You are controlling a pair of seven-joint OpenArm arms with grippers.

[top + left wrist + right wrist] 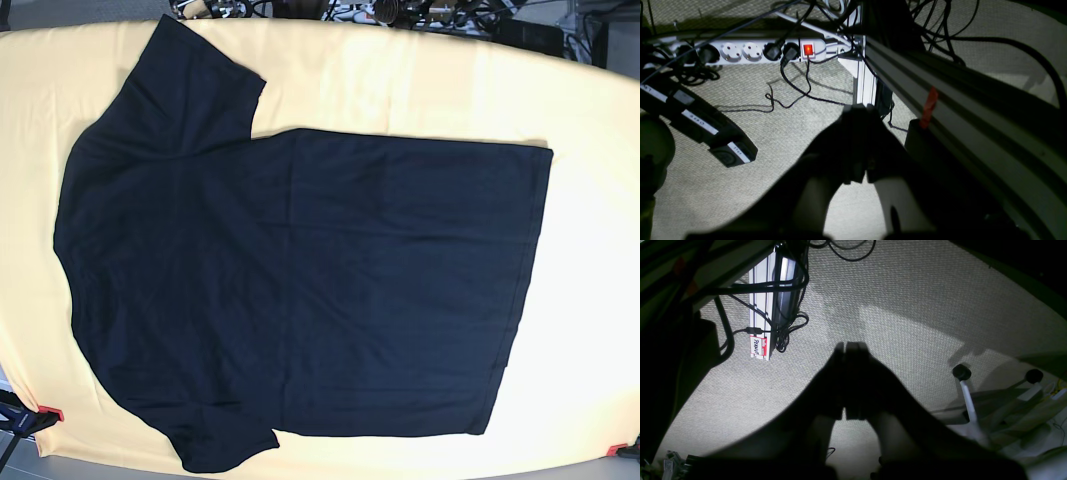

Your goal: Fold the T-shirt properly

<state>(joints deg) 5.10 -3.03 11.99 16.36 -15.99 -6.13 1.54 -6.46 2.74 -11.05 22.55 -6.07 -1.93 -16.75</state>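
The black T-shirt [290,270] lies spread flat on the yellow table [590,200] in the base view, collar end at the left, hem at the right, one sleeve at the top left and one at the bottom left. Neither arm shows in the base view. In the left wrist view my left gripper [863,110] is shut and empty, hanging over the carpet beside the table frame. In the right wrist view my right gripper [850,346] is shut and empty over the carpet. The shirt is out of both wrist views.
A white power strip [750,51] with a lit red switch and several cables lies on the carpet by an aluminium frame leg [864,83]. A labelled frame leg [761,306] and a chair base [968,396] show in the right wrist view. Red tape marks the table's front corner [50,412].
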